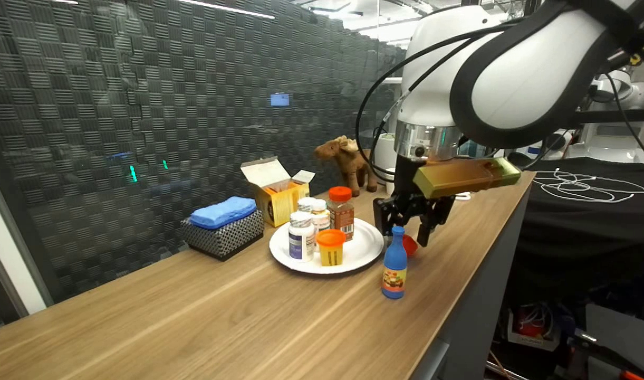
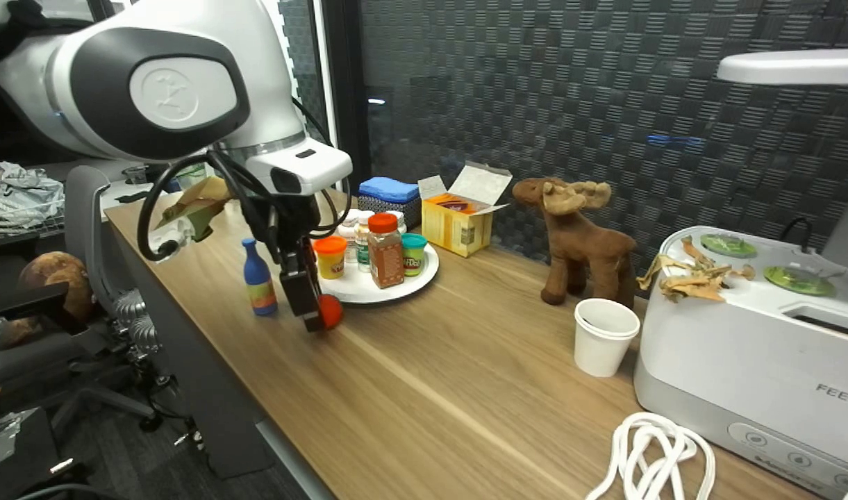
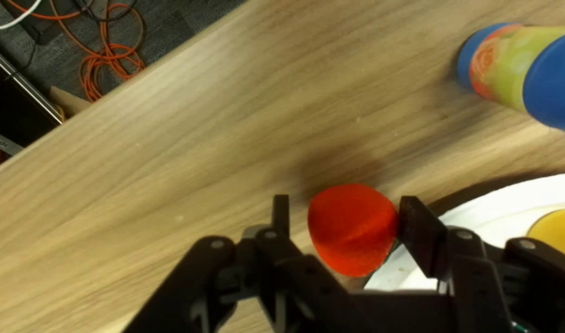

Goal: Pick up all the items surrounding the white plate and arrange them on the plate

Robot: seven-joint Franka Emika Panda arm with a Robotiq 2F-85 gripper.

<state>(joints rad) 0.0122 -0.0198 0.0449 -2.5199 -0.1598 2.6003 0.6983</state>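
A white plate [image 1: 365, 247] bears several items: white pill bottles [image 1: 301, 237], a red-lidded brown jar [image 1: 341, 214], an orange-lidded yellow tub [image 1: 331, 248] and a teal-lidded tub [image 2: 414, 255]. A red rounded object [image 3: 351, 229] is on the table beside the plate's rim; it also shows in an exterior view [image 2: 331, 312]. My gripper [image 3: 344, 208] is open with its fingers on either side of the red object. A gap shows at the left finger; the right finger is very close or touching. A blue bottle [image 1: 394, 264] with a colourful label stands upright near the plate.
Behind the plate are a black patterned box with a blue cloth [image 1: 223, 212] and an open yellow box [image 2: 458, 226]. A brown plush moose [image 2: 583, 243], white paper cups [image 2: 602, 340], a white appliance [image 2: 750, 347] and a white cord [image 2: 649, 451] stand farther along. The table edge [image 3: 139, 76] is near.
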